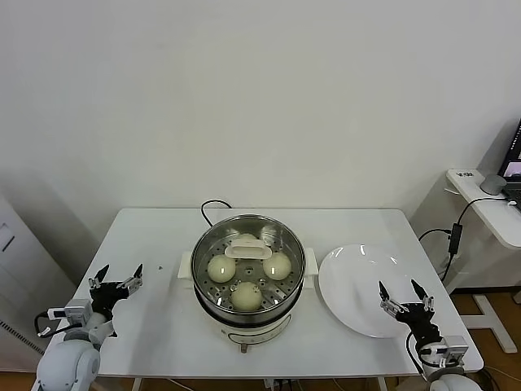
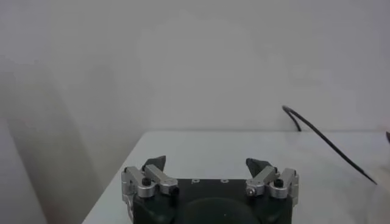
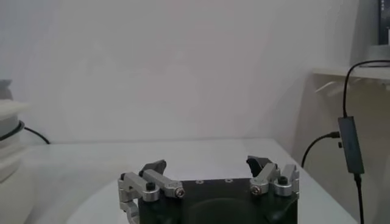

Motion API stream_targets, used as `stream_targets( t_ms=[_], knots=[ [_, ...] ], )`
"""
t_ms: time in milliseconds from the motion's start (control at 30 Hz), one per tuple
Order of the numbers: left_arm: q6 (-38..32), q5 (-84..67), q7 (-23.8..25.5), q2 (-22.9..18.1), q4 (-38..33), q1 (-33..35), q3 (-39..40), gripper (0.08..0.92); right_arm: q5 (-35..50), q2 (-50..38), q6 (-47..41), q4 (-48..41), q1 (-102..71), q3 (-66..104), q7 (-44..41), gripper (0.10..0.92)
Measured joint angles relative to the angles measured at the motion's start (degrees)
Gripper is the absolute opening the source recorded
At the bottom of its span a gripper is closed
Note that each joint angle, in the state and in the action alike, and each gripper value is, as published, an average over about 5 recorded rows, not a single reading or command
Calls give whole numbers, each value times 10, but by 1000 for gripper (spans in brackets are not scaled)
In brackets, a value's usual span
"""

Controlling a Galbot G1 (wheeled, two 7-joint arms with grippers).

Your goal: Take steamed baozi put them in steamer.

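The steamer (image 1: 205, 287), a shiny steel pot on a white base, stands mid-table. Three cream-white baozi lie on its perforated tray: one on the left (image 1: 221, 268), one on the right (image 1: 278, 265), one at the front (image 1: 246, 296). A fourth baozi (image 1: 243, 239) shows partly behind a white lid handle (image 1: 248, 250) lying across the pot's top. My left gripper (image 1: 116, 281) is open and empty over the table's left edge, and also shows in the left wrist view (image 2: 210, 164). My right gripper (image 1: 405, 297) is open and empty over the plate's front right part, and also shows in the right wrist view (image 3: 207, 165).
An empty flat white plate (image 1: 350, 281) lies right of the steamer. The steamer's black cable (image 1: 210, 208) runs off the table's back edge, also visible in the left wrist view (image 2: 323, 140). A side desk with a cable (image 1: 484, 199) stands far right.
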Motion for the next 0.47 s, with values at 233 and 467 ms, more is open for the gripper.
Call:
stream_targets(
  t_ms=[233, 467],
  knots=[
    [1, -2, 1, -2, -6, 2, 1, 823, -4, 1, -4, 2, -4, 0, -6, 823],
    [3, -4, 0, -5, -9, 1, 1, 823, -5, 3, -4, 3, -3, -1, -6, 823]
  ],
)
